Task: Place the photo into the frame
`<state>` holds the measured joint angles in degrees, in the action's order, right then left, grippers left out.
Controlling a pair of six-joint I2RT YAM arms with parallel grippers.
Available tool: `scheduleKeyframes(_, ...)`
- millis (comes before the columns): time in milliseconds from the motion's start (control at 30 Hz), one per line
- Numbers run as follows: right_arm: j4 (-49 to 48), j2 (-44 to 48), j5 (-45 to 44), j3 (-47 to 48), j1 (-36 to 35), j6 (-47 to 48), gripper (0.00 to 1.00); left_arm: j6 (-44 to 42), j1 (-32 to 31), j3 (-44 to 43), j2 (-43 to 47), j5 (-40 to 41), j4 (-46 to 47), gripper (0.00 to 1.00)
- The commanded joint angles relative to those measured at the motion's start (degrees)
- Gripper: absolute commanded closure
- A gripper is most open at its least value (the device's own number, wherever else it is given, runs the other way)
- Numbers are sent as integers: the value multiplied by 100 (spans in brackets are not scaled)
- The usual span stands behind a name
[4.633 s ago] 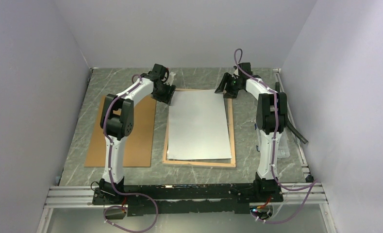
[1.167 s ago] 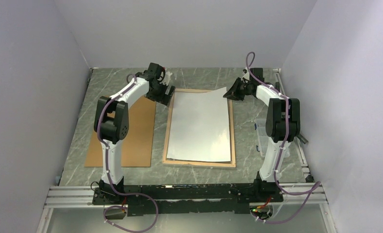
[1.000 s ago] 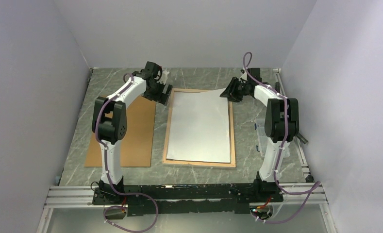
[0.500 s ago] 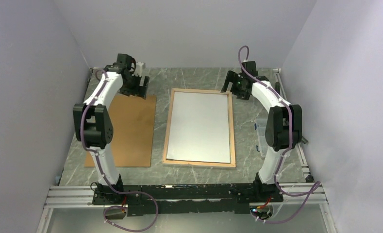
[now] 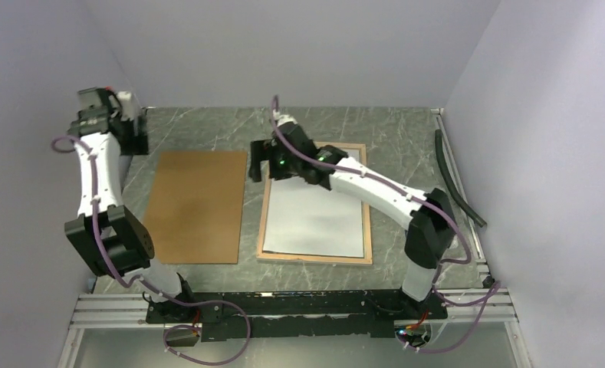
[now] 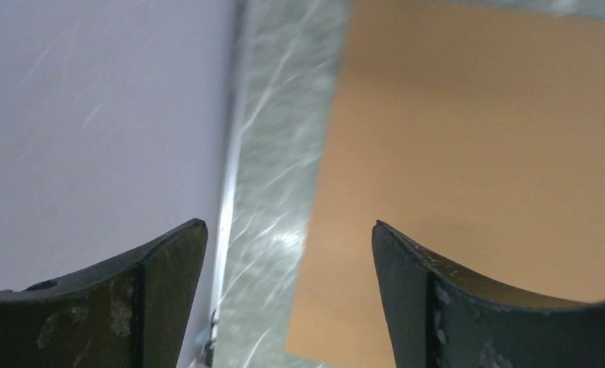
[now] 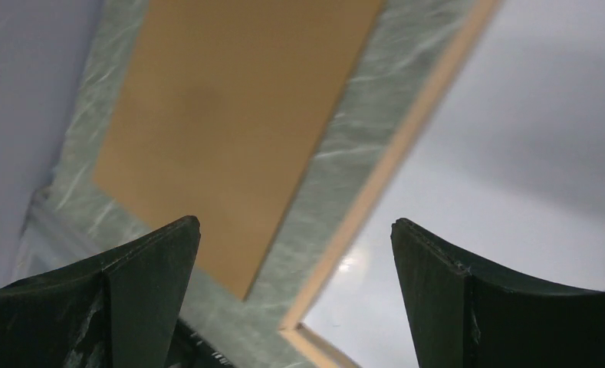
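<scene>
Green marbled surface (image 5: 314,123), pale walls on three sides.

Right end effector (image 7: 293,221): jaws wide apart, nothing between them. It hangs over the far-left corner of the frame, and the gap straddles the strip of surface between frame and board.

Left end effector (image 6: 287,224): jaws also apart and empty. It sits off at the far-left corner of the surface, near the wall, looking down at the board's left edge.

Large rectangular glossy photo (image 5: 314,222) lies flat inside the thin rectangular picture frame (image 5: 314,258), whose pale wood side is up. I see only the photo's pale grey-white side; the printed face is not visible. Wood rail shows all round it, so I judge it seated in the recess.

Plain brown rectangular backing board (image 5: 195,207) lies just left of the frame, apart from it.

Handling, my read:
- Photo is thin, light, floppy and slick. It would bow if lifted by one corner, and it creases and marks easily.
- Lying flat in the recess, it leaves little edge to get under. If it needs reseating I'd pinch a far corner with each arm, margin only, and keep it taut.
- Frame is stiff and light. Take it by a rail, never across the photo.
</scene>
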<state>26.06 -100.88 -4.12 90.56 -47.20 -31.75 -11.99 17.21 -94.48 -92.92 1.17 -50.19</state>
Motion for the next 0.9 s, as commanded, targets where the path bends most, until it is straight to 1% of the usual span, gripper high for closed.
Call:
scheduleKeyframes(0,-154,-718,143,643,-423,-653,0,-565,830,739,154,214,119,24)
scheduleKeyframes(67,450,-1323,-125,1385,-740,-631,0,-717,1123,1174,197,267,297,36)
scheduleKeyframes(100,635,-1672,-207,1656,-892,-652,0,-791,1224,1418,241,415,472,40)
scheduleKeyframes(167,684,-2017,-320,1862,-1068,-743,0,-897,1420,1959,360,599,1017,44)
scheduleKeyframes(233,555,-2273,-264,1809,-1123,-907,1,-948,1551,2432,354,754,1472,46)
scheduleKeyframes(367,348,-2636,-38,1733,-1134,-1145,2,-924,1584,3021,132,961,2109,53)
scheduleKeyframes(467,340,-2783,1,1796,-1137,-1211,2,-908,1588,3313,55,1106,2596,55)
scheduleKeyframes(533,384,-2865,7,1859,-1135,-1263,3,-868,1585,3377,-11,1074,2765,57)
scheduleKeyframes(700,362,-2982,-3,1795,-1140,-1483,2,-675,1531,3441,-386,773,2885,60)
scheduleKeyframes(867,263,-3092,24,1681,-1120,-1675,3,-584,1186,3663,-566,670,2988,62)
